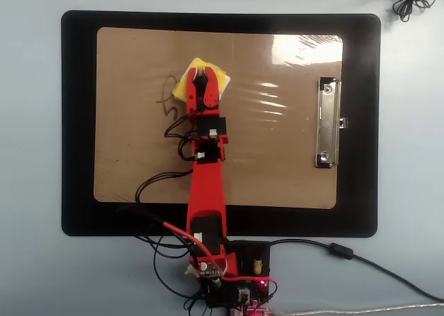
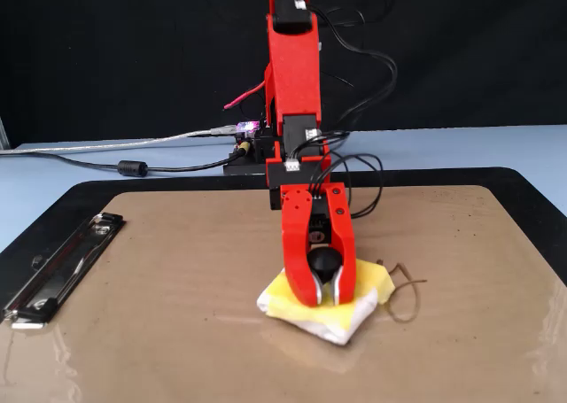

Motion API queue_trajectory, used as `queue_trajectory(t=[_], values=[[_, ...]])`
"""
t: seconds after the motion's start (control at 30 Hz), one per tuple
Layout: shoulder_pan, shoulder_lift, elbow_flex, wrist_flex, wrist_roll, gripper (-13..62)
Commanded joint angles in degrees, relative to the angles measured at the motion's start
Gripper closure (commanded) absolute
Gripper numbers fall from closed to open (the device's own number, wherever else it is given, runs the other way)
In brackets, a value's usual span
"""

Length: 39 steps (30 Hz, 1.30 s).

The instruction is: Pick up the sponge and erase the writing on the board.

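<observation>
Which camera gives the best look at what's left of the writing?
The fixed view: the remaining writing shows as a thin loop on the board, just right of the sponge. The overhead view shows only a faint small squiggle left of the sponge, beside the pincer.

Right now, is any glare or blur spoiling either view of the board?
Overhead view: a bright glare patch on the board at its top right corner, fainter streaks near the clip; otherwise sharp. Fixed view: soft sheen along the board's near edge, slightly soft focus overall.
</observation>
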Motion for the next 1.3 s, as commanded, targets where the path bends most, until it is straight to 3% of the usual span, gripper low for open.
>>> queue_trajectory(t=[0.0, 0.1, 0.17, 0.27, 0.37, 0.43, 0.47, 0.57, 0.67, 0.73, 0.9, 1.0, 1.07, 1.17, 1.2, 1.27], values=[[-1.4, 4.8, 8.3, -0.6, -0.6, 57.0], [-7.0, 21.9, 28.7, -1.9, -2.1, 57.0], [-7.2, 27.9, 33.0, -1.8, -3.4, 57.0], [-6.9, 17.1, 21.5, -2.1, -3.3, 57.0], [-5.4, -1.4, 0.5, -2.3, -3.1, 57.0], [-5.4, -1.9, 0.8, -2.4, -3.2, 57.0], [-5.4, 1.0, 5.3, -2.6, -3.3, 57.0], [-6.2, 24.2, 31.6, -2.9, -3.5, 57.0], [-7.3, 41.7, 45.8, -1.6, -3.5, 57.0], [-7.4, 38.8, 43.6, -0.3, -3.4, 57.0], [-6.3, 6.9, 7.5, -0.4, -2.6, 57.0], [-6.2, 1.6, 0.1, 0.4, -1.3, 57.0], [-6.2, 9.8, 11.3, 0.1, -1.1, 57.0], [-7.0, 32.3, 35.3, 0.5, -1.2, 57.0], [-7.7, 35.5, 38.1, 1.0, -1.2, 57.0], [-8.7, 30.8, 33.8, 1.4, -1.3, 57.0]])
